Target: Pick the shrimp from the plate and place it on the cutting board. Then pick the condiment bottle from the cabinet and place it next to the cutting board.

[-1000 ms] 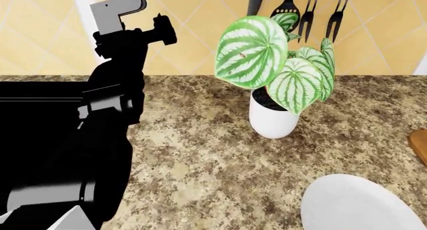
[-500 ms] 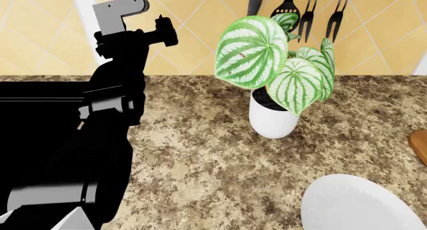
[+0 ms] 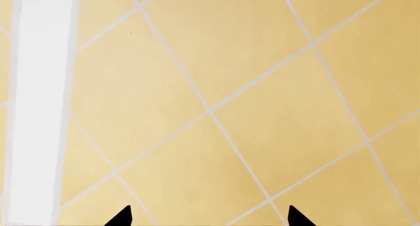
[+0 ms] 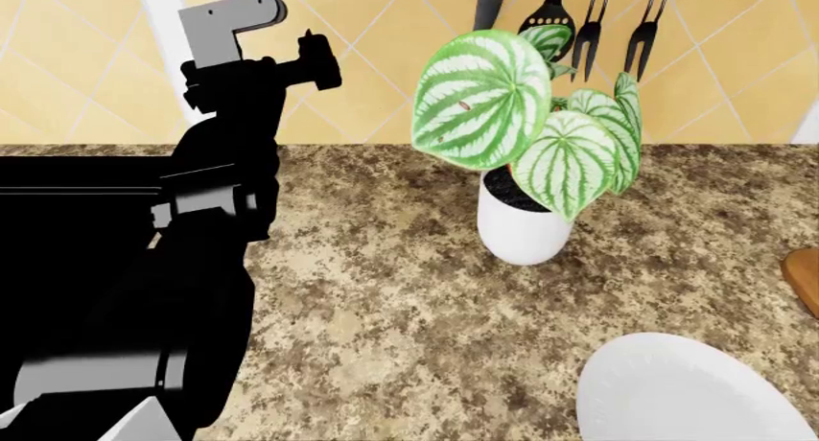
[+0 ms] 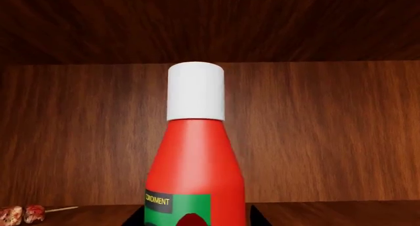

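Note:
In the right wrist view the red condiment bottle (image 5: 195, 152), with a white cap and a green label, stands upright on a dark wooden cabinet shelf. My right gripper (image 5: 195, 219) hugs its lower body, a dark finger tight against each side. The right gripper is out of the head view. My left gripper (image 3: 208, 217) is open and empty, facing the yellow tiled wall; in the head view it (image 4: 320, 62) is raised at the upper left. The white plate (image 4: 678, 395) lies at the lower right and its visible part is bare. A sliver of the cutting board (image 4: 807, 278) shows at the right edge. The shrimp is not visible.
A white pot (image 4: 523, 228) with large striped green leaves stands mid-counter on the speckled granite (image 4: 384, 316). Black utensils (image 4: 589, 24) hang on the wall behind it. My black left arm fills the head view's left side. Small red pieces on a skewer (image 5: 23, 214) lie on the cabinet shelf.
My left arm has crept very slightly to the right in the head view. Nothing else has visibly changed.

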Motion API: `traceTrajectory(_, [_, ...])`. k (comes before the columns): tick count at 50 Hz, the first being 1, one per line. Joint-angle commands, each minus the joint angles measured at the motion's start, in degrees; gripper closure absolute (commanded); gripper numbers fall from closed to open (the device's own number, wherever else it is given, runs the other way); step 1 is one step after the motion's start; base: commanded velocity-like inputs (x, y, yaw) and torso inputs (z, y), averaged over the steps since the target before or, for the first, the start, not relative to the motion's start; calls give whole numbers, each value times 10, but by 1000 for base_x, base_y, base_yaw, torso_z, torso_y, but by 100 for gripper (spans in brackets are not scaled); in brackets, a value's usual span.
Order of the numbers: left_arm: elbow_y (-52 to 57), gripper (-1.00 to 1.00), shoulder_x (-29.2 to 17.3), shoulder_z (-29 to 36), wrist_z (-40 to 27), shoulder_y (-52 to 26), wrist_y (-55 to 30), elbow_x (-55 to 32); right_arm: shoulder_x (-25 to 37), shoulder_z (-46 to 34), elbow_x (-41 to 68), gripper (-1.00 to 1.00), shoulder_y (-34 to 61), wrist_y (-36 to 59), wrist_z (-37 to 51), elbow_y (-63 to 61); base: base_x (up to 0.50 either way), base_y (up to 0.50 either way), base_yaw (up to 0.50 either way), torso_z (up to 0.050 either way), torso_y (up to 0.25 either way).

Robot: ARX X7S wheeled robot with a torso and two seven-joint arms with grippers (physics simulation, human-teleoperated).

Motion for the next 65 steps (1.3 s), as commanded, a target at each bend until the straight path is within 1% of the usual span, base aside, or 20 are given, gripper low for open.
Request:
traceTrajectory(1, [0, -100, 0, -1, -2, 0, -1, 1, -7, -24, 29, 100, -39, 6, -9, 36, 0, 0, 5, 0, 0])
traceTrajectory(8, [0, -100, 0, -3, -1, 1, 2, 2, 10, 1, 39, 100, -25, -11, -17, -35, 5, 0, 3, 0, 0])
traceTrajectory(15, [0, -100, 0, -1, -3, 0, 1, 2, 32, 17, 33, 100, 57, 4, -8, -147, 0, 0, 0, 0, 0])
traceTrajectory(19, [0, -100, 0, 2, -4, 0, 2, 1, 41, 35, 53, 100, 82, 11, 5, -205, 0, 0, 0, 0, 0])
traceTrajectory(28, [0, -100, 0, 8, -7, 0, 2, -2, 41, 51, 80, 100, 106, 21, 8, -244, 0, 0, 0, 0, 0])
traceTrajectory(37, [0, -100, 0, 11, -7, 1, 4, -1, 49, 71, 142, 100, 105, 37, 44, -286, 0, 0, 0, 0, 0])
traceTrajectory(45, [0, -100, 0, 18, -10, 1, 5, -2, 56, 77, 190, 100, 103, 51, 68, -310, -500, -105, 0, 0, 0])
traceTrajectory(65, [0, -100, 0, 26, -18, 1, 5, -5, 72, 85, 204, 100, 89, 61, 73, -350, -500, -304, 0, 0, 0])
